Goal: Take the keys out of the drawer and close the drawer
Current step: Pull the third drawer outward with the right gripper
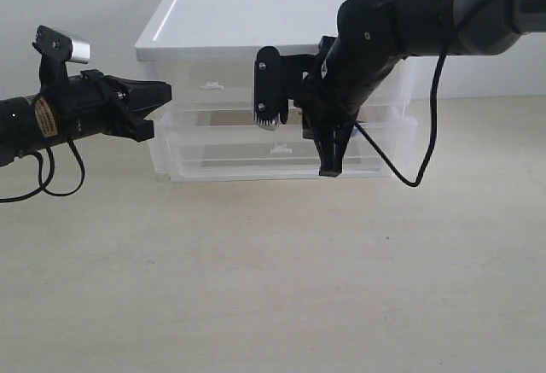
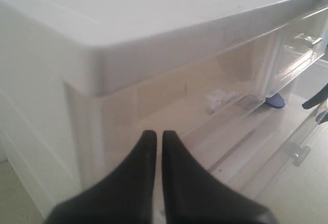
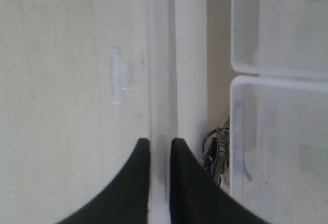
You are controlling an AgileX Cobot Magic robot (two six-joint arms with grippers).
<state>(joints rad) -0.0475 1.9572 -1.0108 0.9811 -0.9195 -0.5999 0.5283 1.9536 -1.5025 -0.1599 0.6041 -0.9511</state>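
Keys [image 3: 218, 155] lie in the part-open drawer [image 3: 189, 80].
Right tool [image 3: 160, 147] poised at its front edge, fingers nearly together, grip unclear; left tool [image 2: 156, 134] closed beside the cabinet [image 1: 256, 14].

Matte black arms [image 1: 77, 104], tapered black jaws, dangling cables [image 1: 424, 147].

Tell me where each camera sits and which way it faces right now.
Exterior view: in front of the drawer unit, facing its front; shows both arms, left gripper at the unit's left corner, right gripper pointing down.
Left wrist view: at that corner, looking along the front; shows its own fingers.
Right wrist view: above the open drawer rim, looking down; shows its own fingers.
Shared: both wrist views catch the keys in the drawer, the left one only their blue fob.
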